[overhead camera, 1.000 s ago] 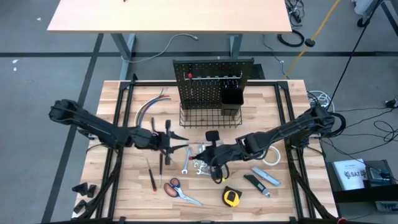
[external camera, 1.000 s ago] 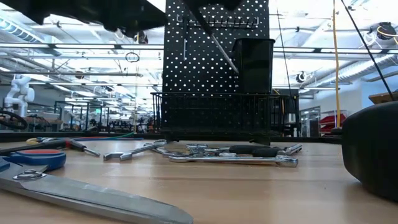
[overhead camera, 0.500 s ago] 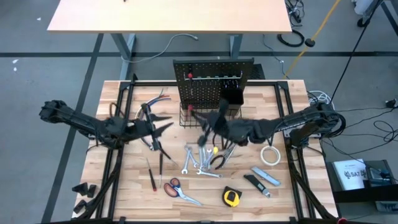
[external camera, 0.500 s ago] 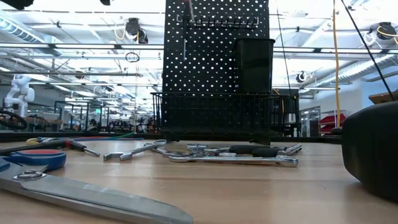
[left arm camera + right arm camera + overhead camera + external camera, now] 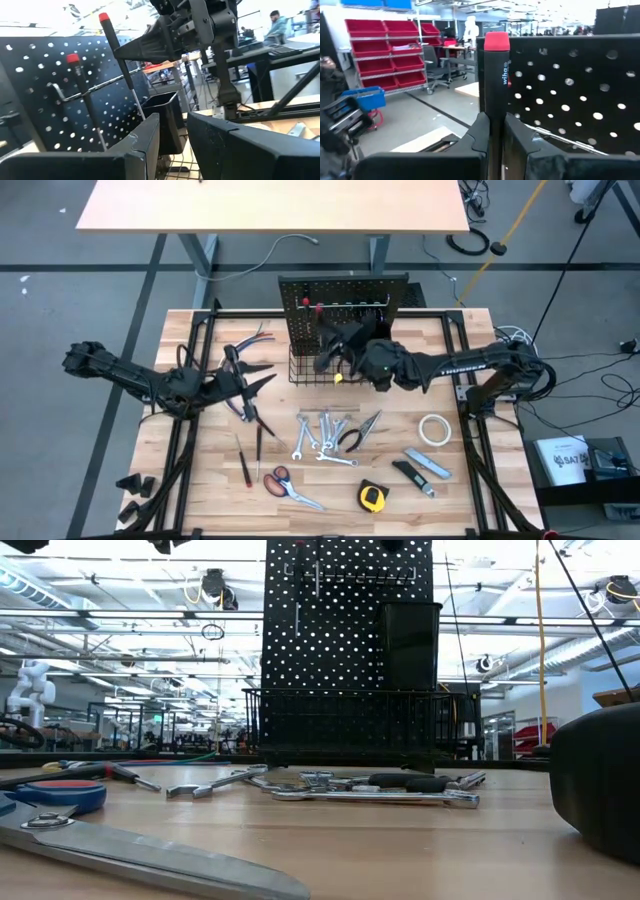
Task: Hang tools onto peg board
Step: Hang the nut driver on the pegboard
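The black peg board (image 5: 342,305) stands at the table's far middle, with a wire basket (image 5: 310,372) at its base. One red-capped screwdriver (image 5: 82,95) hangs from a hook on it. My right gripper (image 5: 332,345) is just in front of the board, above the basket, shut on a second black-handled, red-capped screwdriver (image 5: 496,75). That screwdriver's shaft shows in front of the board in the low view (image 5: 317,580). My left gripper (image 5: 272,379) hovers left of the basket, empty, with a narrow gap between its fingers (image 5: 172,127). My right gripper pinches the screwdriver's black handle (image 5: 493,117) between its two fingers, below the red cap (image 5: 496,42). The fingers (image 5: 145,46) come roughly level from the table's right and lie across the tool. The screwdriver is lifted clear, cap up and shaft (image 5: 136,97) down, leaning a little.
Wrenches (image 5: 318,435), pliers (image 5: 360,430), two screwdrivers (image 5: 243,460), scissors (image 5: 290,485), a tape measure (image 5: 372,498), a utility knife (image 5: 428,465) and a tape roll (image 5: 433,430) lie on the near half of the table. Coloured wires (image 5: 245,345) lie behind my left gripper.
My right gripper has risen from above the tool pile and gone toward the far edge, up to the peg board, carrying the screwdriver, which has turned cap up. My left gripper has drawn back toward the table's left and far side, then stayed still.
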